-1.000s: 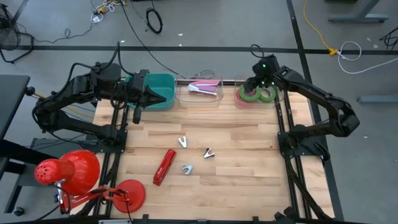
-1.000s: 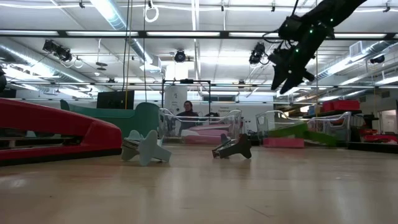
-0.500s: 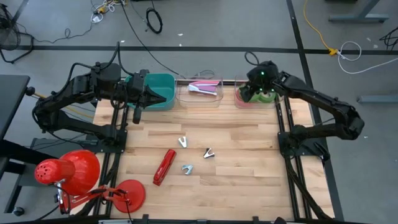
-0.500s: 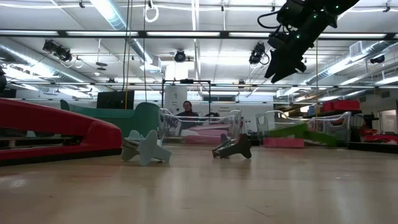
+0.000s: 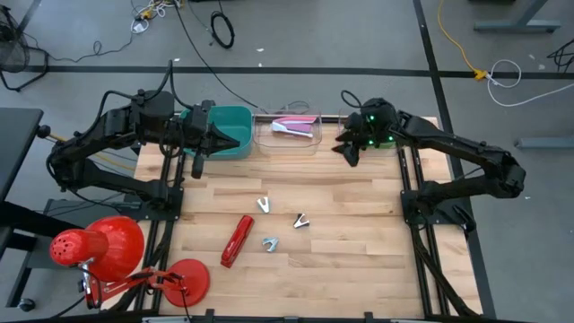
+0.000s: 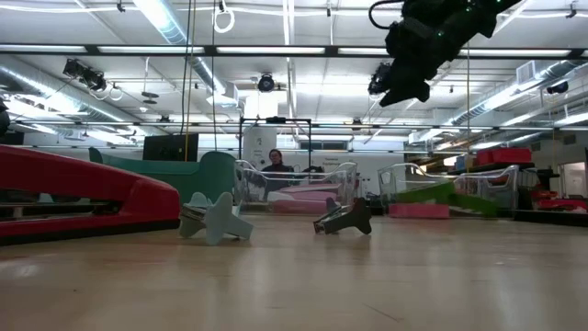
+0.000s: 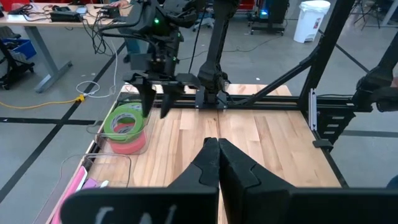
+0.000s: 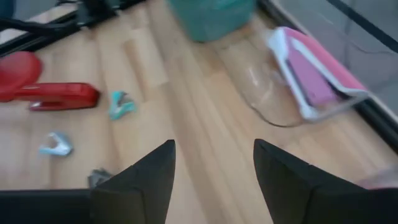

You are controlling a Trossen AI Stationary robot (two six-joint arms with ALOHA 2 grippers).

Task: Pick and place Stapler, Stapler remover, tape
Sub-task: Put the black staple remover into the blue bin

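From above I see the right gripper just off the clear bin holding the tape, over the wooden table; the arm hides most of the rolls. The left gripper waits by the teal bin. The red stapler lies well apart from both, with three small staple removers near it.

At table level the right gripper hangs high, empty, above the far bins; a person stands in the workshop behind.

My left wrist camera shows its own fingers pressed together, and the right gripper spread wide beside the green-on-pink tape stack.

The right wrist camera shows fingers wide apart with nothing between; the picture is blurred, but a pink stapler in a clear tray shows.
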